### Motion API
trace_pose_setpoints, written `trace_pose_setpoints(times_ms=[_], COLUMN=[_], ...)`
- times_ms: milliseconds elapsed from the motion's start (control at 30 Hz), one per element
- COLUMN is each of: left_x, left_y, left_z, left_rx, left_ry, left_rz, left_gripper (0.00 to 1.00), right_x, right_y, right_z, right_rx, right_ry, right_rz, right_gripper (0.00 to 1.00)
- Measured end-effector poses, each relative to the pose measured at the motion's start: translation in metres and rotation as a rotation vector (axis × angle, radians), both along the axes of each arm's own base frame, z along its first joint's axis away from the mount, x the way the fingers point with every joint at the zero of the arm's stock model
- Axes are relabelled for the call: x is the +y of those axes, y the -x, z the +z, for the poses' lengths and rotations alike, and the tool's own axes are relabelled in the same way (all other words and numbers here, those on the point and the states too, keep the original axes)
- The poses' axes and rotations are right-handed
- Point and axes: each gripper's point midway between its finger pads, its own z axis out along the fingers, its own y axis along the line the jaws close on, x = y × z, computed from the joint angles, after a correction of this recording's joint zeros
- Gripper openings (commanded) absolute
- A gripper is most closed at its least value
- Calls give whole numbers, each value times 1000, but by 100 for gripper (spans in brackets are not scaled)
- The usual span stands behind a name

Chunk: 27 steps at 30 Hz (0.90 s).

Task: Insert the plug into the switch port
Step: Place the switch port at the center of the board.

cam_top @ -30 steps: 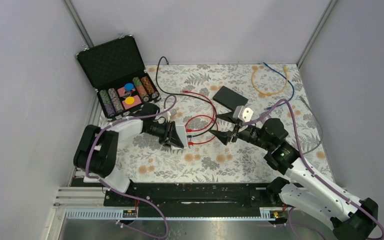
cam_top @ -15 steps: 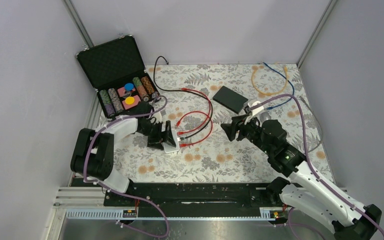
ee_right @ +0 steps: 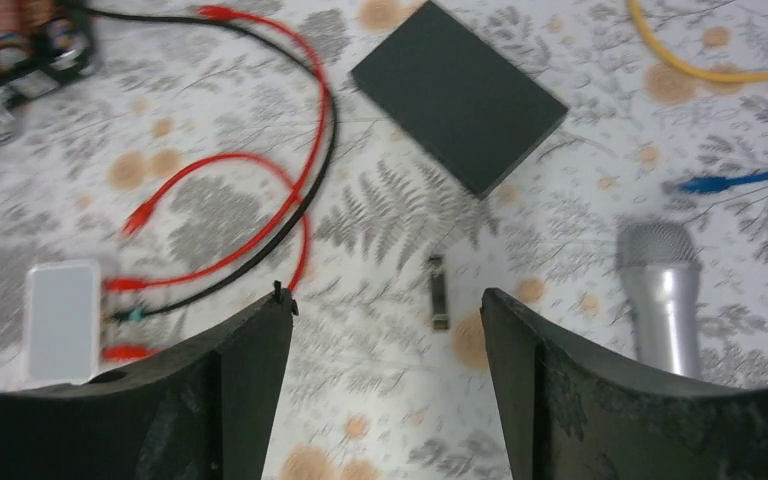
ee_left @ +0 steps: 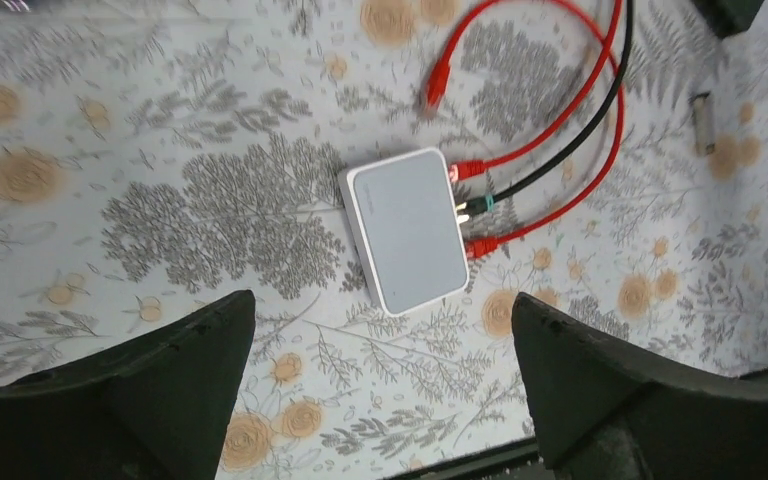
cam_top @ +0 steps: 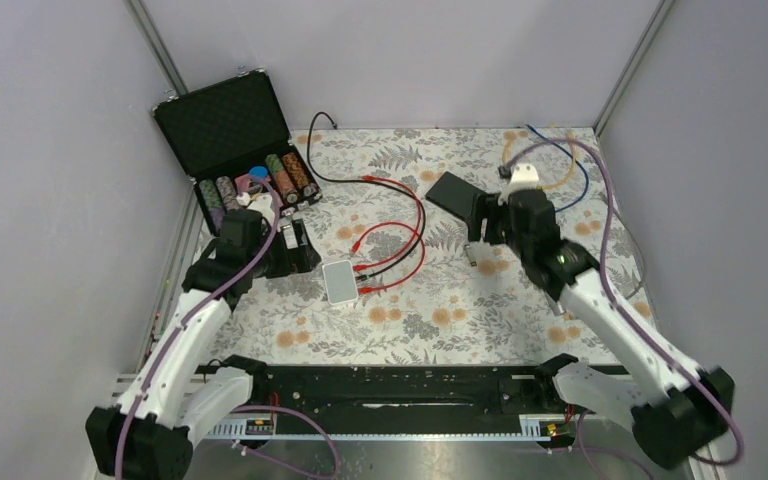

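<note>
now let go and backed off: left end effector (ee_left: 380, 315) wide and empty, right end effector (ee_right: 385, 300) wide too. switch (ee_left: 405, 230) flat on the tabletop (ee_left: 210, 150), red plug (ee_left: 468, 170) seated in its port; likely done.

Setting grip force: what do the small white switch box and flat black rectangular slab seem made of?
Small white switch box: smooth matte plastic, likely; even colour, rounded corners. Flat black rectangular slab: matte, perhaps plastic or foam; no gloss.
</note>
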Motion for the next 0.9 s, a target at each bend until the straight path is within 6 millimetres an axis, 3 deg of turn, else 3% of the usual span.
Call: trace_pose_setpoints(times_ms=[100,267,367,600,767,900], left_x=[6,3,-4,-13,-13,-14], left_y=[-4,3,8,10,10,9], left_z=[18,7,3,4,3,-5], left_rx=[-118,-123,-118,-126,-122,-90], left_ry=[-1,-11,-14,-12,-14,-23], left_rz=[25,-6,-49,-100,-103,-105], left_gripper=[99,99,99,99,99,99], right_x=[-11,-9,-1,-1,2,5], right_y=[-45,-140,-180,-252,-288,-309], right_z=[-12,-27,-45,-84,-101,-127], right_rx=[75,149,193,259,285,362], right_ry=[46,57,19,-77,-183,-247], right_rz=[-49,-69,-62,-107,-132,-157], right_gripper=[76,74,74,75,72,71])
